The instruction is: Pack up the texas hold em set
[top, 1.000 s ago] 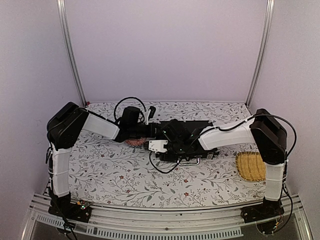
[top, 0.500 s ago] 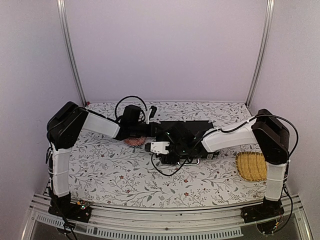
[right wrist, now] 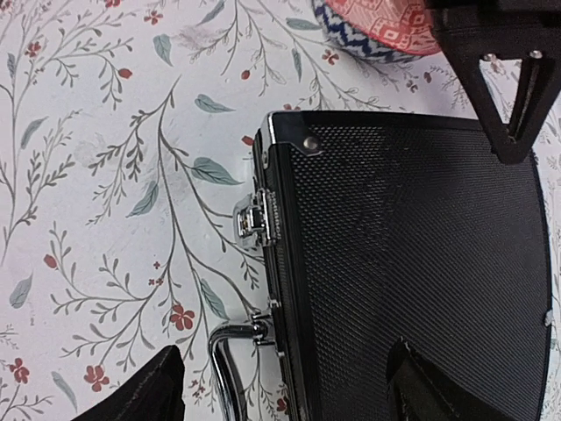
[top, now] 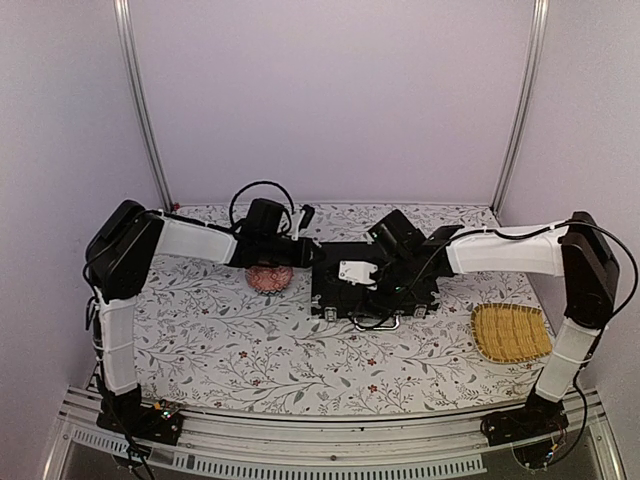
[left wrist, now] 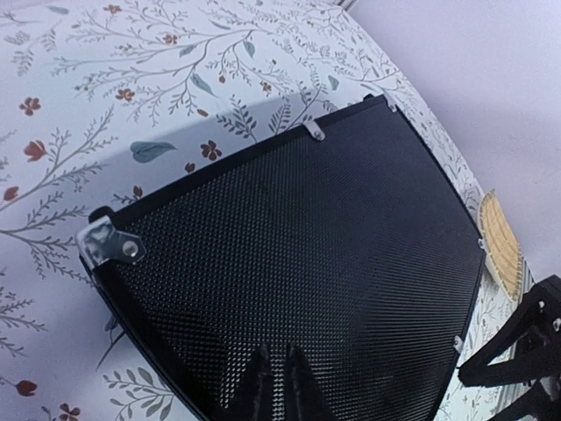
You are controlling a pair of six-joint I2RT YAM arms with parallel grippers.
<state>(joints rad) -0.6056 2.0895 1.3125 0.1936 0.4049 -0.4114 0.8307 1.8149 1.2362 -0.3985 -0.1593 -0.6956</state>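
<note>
The texas hold em set shows as a black textured briefcase (top: pixel 338 298) lying flat with its lid down, silver handle (right wrist: pixel 230 368) and latch (right wrist: pixel 259 219) on its near side. My left gripper (top: pixel 307 256) hovers at the case's left end. In the left wrist view its fingertips (left wrist: pixel 254 388) stand almost together over the lid (left wrist: pixel 298 254), with nothing between them. My right gripper (top: pixel 353 279) is above the lid's front part, open. One finger (right wrist: pixel 140 395) hangs over the cloth and the other over the lid, straddling the handle edge.
A pink patterned dome (top: pixel 270 277) sits just left of the case, below the left wrist. A yellow woven tray (top: pixel 511 332) lies at the front right. Floral cloth (top: pixel 250 350) covers the table. Purple walls close in the back and sides.
My right arm pulled back and rightward from the case's front left corner and its jaws spread wider. The left wrist shifted slightly back, uncovering the pink dome.
</note>
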